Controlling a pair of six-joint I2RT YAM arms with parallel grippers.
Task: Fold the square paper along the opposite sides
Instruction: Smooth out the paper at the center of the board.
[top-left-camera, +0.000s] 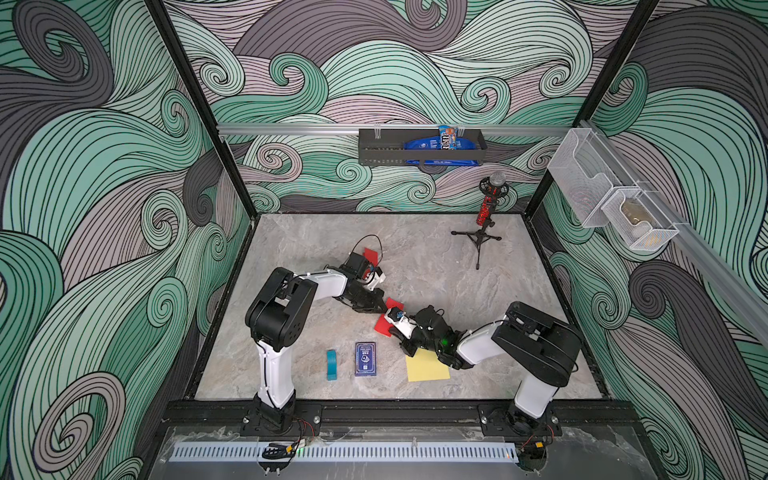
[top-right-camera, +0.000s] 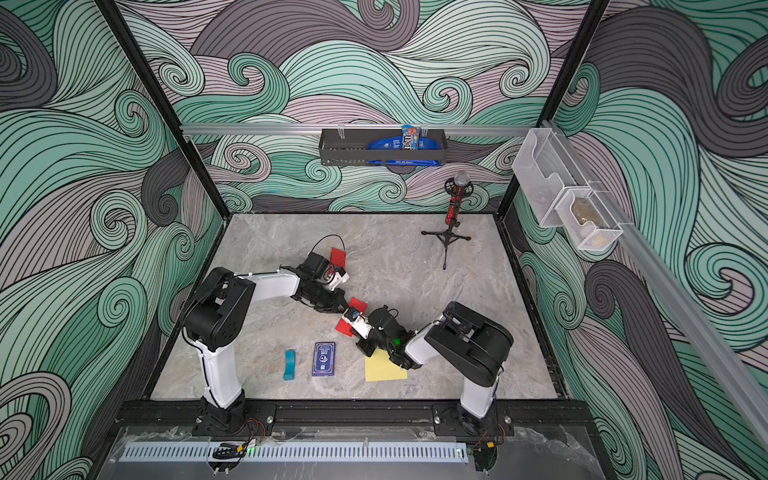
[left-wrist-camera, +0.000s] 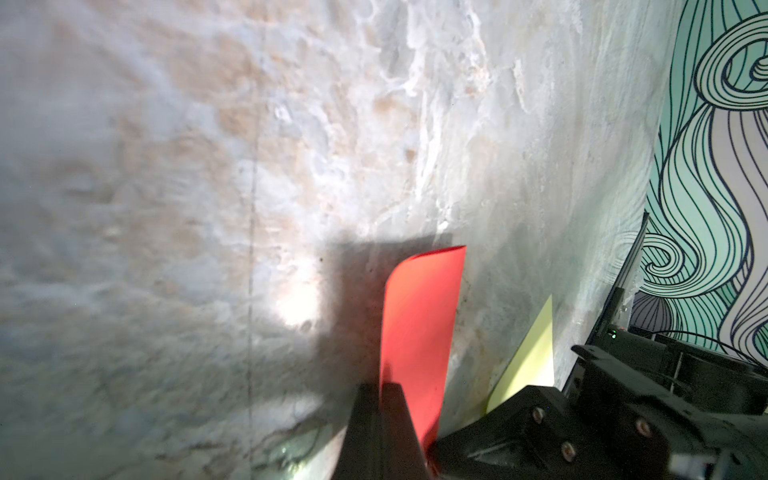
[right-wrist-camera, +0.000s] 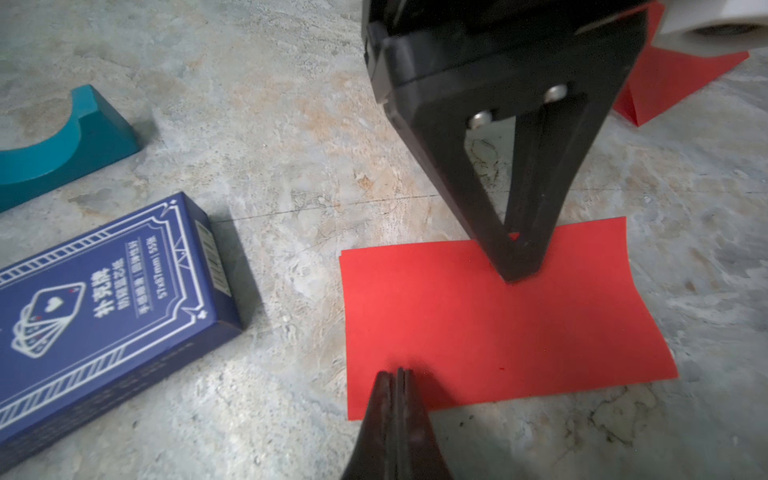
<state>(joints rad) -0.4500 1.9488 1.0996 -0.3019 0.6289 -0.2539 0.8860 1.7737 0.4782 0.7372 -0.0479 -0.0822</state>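
Both claws are fully closed with their tips down on the red paper (right-wrist-camera: 498, 332). You have no visible pinch on either, so they look to be just pressing.

The paper lies flat on the tabletop (right-wrist-camera: 291, 145), near one short end of the card box (right-wrist-camera: 104, 299). One short edge faces the box and the long axis runs on away from it. It reads as a rectangle, not a square, so I'd judge the first fold is in.

- **Right claw** (right-wrist-camera: 397, 374): on one long edge, by the box-side corner.
- **Left claw** (right-wrist-camera: 517, 270): midway along the opposite long edge, farther from the box.

Your claws span the short axis, so a crease-setting sweep should run along the long axis, away from the box. Can't tell which long edge is the crease.
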